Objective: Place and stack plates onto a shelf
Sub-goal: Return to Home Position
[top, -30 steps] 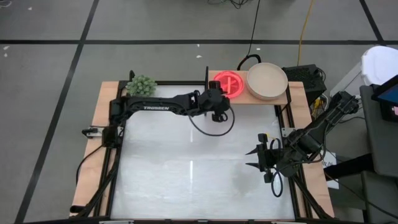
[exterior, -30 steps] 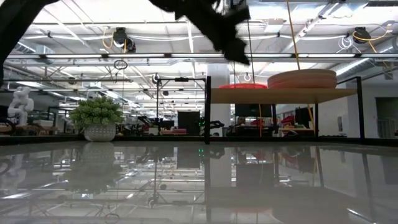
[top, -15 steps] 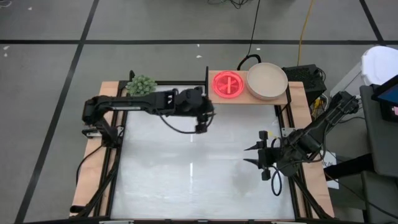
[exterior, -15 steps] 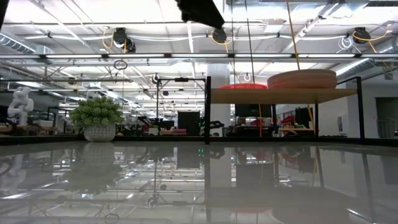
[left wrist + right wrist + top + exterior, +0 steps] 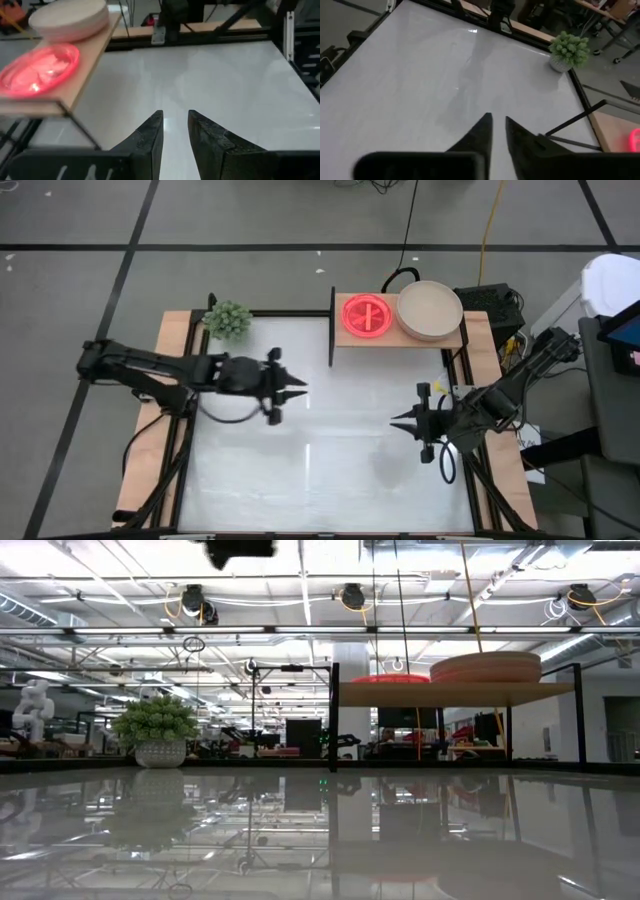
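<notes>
The shelf [image 5: 455, 340] stands at the table's far edge. On its light-wood board rest a magenta plate [image 5: 367, 315] and, to its right, a stack of larger plates with a beige one on top [image 5: 430, 310]. In the low view the stack [image 5: 487, 667] shows several layers. My left gripper [image 5: 298, 390] hovers over the table's left half, pointing right, fingers a little apart with nothing between them [image 5: 175, 117]. My right gripper [image 5: 396, 423] hovers over the right half, pointing left. Its fingers are drawn together to a slit and empty [image 5: 498, 120].
A small green plant [image 5: 228, 318] in a white pot stands at the table's far left corner. Black uprights carry the shelf board [image 5: 455, 692] above the tabletop. The white tabletop [image 5: 320, 450] lies between wooden side rails.
My left gripper has drawn back from beside the magenta plate on the shelf toward the table's left and near side, and now points right over the left half. My right gripper has stayed in place and its fingers have shut from partly open.
</notes>
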You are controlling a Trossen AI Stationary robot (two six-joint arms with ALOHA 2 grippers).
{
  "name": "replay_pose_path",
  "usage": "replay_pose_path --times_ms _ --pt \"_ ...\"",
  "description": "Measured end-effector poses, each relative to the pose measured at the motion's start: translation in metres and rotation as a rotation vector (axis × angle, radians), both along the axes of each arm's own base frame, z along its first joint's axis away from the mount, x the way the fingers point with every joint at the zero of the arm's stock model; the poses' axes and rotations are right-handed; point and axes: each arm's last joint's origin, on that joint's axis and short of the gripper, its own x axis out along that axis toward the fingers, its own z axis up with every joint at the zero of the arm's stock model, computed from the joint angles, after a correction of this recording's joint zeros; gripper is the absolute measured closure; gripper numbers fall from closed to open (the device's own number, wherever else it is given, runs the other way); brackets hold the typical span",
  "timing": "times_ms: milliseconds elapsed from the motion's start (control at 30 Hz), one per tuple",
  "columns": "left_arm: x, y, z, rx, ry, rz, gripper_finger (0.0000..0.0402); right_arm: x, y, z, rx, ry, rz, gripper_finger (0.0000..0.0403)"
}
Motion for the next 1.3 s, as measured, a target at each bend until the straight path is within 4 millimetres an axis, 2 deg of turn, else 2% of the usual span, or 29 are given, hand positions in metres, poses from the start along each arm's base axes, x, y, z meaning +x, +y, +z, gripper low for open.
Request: replay_pose_path --times_ms 100,300,433,633,900,1300 --pt "-0.022 0.0 -0.004 -0.029 -0.066 0.004 0.0305 -0.003 -0.004 0.003 0.009 0.005 0.034 0.0396" --pt "-0.061 0.005 -0.018 -0.052 -0.126 0.009 0.0317 -0.009 -0.012 0.008 0.008 -0.016 0.043 0.0399" --pt "-0.078 0.008 -0.028 -0.043 -0.174 0.002 0.035 -0.017 -0.02 -0.002 0.002 -0.06 0.063 0.0402" --pt "-0.098 0.01 -0.045 -0.025 -0.212 -0.008 0.0395 -0.033 -0.037 -0.028 0.075 -0.165 0.1 0.0402" --pt "-0.119 0.013 -0.076 -0.053 -0.265 -0.001 0.0397 -0.049 -0.055 -0.061 0.129 -0.196 0.12 0.0403" --pt "-0.142 0.019 -0.116 0.011 -0.321 -0.014 0.0398 -0.056 -0.068 -0.084 0.139 -0.239 0.114 0.0403"
